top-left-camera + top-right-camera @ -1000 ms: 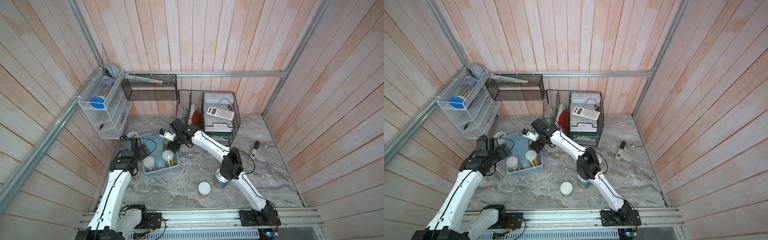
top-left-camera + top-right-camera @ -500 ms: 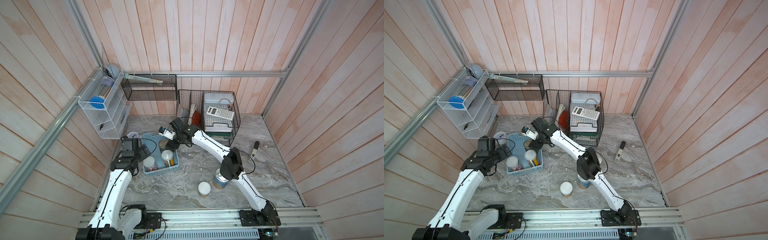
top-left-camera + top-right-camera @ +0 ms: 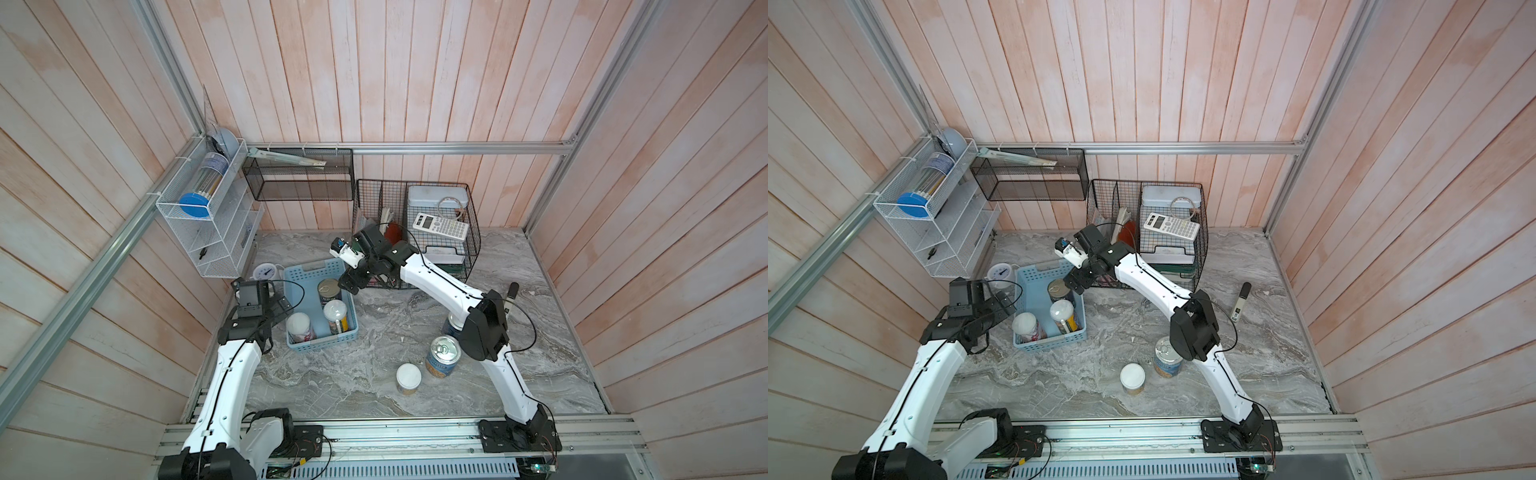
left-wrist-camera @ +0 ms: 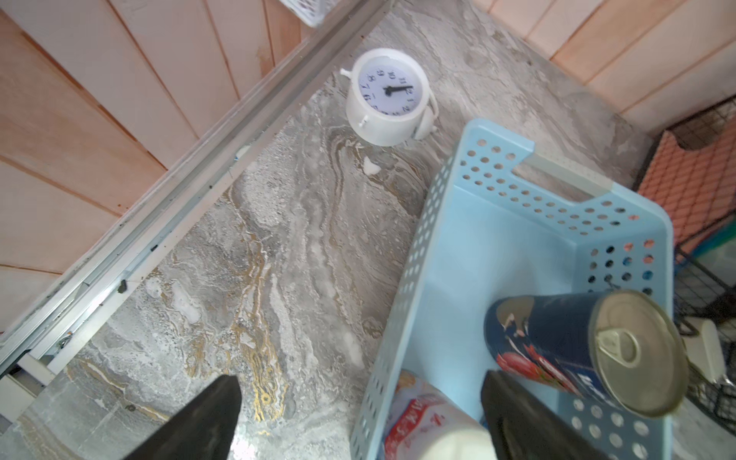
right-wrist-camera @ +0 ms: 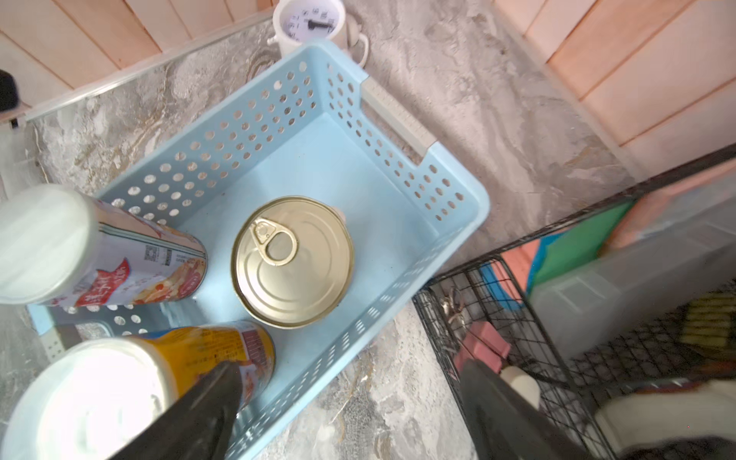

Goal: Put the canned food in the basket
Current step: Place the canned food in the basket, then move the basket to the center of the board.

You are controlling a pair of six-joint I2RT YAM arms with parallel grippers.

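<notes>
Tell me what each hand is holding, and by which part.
Nothing is held. The right hand hangs open over the edge of the basket, clear of the pull-tab can standing in it; the left hand is open and empty.

We see bright, even light and soft shadows; in the right wrist view the white round jar lid (image 5: 91, 402) glares, blurred.

Blue basket (image 3: 309, 272), three upright cans (image 3: 329, 291) inside

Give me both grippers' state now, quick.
Left gripper: open, jaws empty, at the light blue perforated plastic basket's edge.
Right gripper: open, jaws empty, near the pull-tab metal can standing in that basket.
</notes>
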